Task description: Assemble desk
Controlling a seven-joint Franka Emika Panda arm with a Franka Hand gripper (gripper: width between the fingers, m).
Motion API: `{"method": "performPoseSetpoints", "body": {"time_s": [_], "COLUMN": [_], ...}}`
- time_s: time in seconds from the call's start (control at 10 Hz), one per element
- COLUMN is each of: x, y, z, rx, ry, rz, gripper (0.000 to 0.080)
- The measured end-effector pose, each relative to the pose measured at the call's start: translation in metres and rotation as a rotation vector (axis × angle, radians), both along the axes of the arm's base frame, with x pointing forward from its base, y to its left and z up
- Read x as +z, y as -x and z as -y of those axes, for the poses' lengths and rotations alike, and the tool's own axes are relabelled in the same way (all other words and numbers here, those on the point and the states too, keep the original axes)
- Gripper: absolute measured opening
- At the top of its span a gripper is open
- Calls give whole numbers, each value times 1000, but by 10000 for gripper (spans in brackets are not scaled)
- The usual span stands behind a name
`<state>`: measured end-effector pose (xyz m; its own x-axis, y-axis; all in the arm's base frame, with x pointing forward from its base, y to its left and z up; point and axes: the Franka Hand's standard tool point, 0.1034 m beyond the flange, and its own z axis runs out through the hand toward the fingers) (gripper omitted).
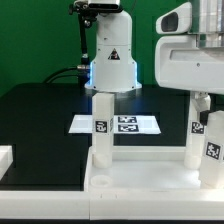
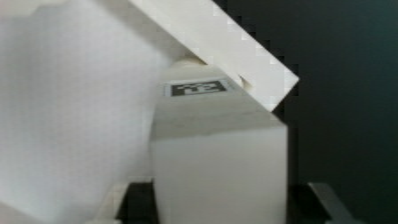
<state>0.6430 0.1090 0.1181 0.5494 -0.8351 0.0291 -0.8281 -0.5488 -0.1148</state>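
The desk top (image 1: 140,185) lies at the front of the exterior view, and white peg legs stand up from it. One leg (image 1: 101,128) stands on the exterior view's left. Two legs (image 1: 197,128) stand close together on the right. My gripper (image 1: 204,108) comes down from above onto the nearer right leg (image 1: 212,150). In the wrist view that tagged leg (image 2: 214,165) fills the space between my dark fingers (image 2: 139,205), and the gripper (image 2: 228,208) is shut on it. A rimmed edge of the desk top (image 2: 222,45) crosses above it.
The white robot base (image 1: 112,60) with a warning triangle stands at the back. The marker board (image 1: 117,124) lies flat on the black table behind the desk. A white block (image 1: 5,160) sits at the exterior view's left edge. A green wall is behind.
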Motion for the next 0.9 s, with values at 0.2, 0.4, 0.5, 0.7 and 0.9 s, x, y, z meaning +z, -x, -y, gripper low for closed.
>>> {"method": "performPoseSetpoints", "body": {"time_s": [0.2, 0.4, 0.5, 0.7, 0.9], "x": [0, -2, -2, -1, -2], "y": [0, 1, 2, 1, 4], "z": [1, 7, 5, 4, -1], "rx": [-411, -675, -730, -901, -1080], "ry": [-59, -126, -133, -165, -218], "rz": [-18, -34, -38, -43, -30], "gripper": [292, 292, 292, 292, 292]}}
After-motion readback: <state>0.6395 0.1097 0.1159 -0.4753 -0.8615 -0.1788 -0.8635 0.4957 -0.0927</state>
